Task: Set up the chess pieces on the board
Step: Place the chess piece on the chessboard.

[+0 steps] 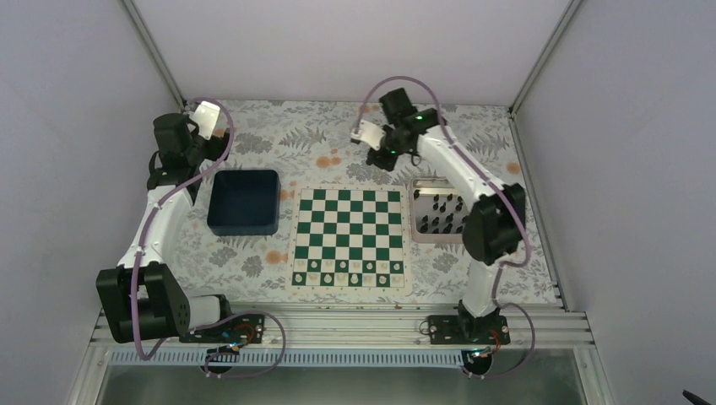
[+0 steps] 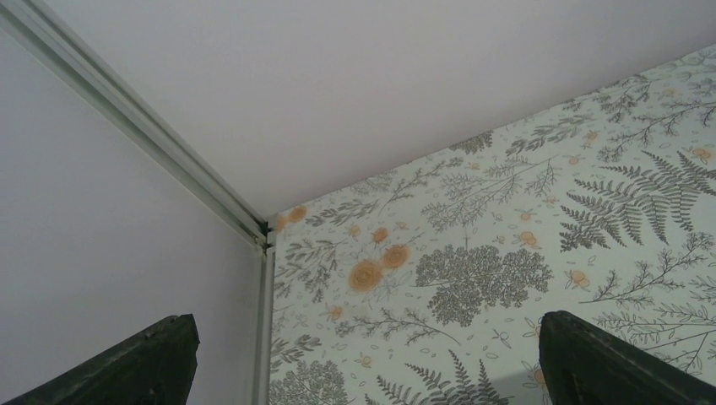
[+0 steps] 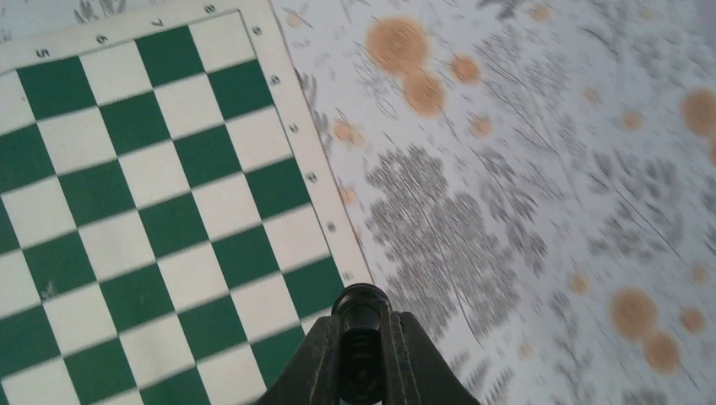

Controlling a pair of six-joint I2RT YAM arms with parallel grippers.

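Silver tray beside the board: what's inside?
Black chess pieces sit in the tray. The right arm covers its side away from the board, so pieces there can't be seen.

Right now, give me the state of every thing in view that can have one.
Left gripper: open, empty.
Right gripper: shut on a black piece.
Board: white pieces on the two near rows, other rows bare.
Silver tray: holds black pieces.
Blue bin: nothing visible inside.

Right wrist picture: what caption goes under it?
Right tool holding a black chess piece by the edge of the board.
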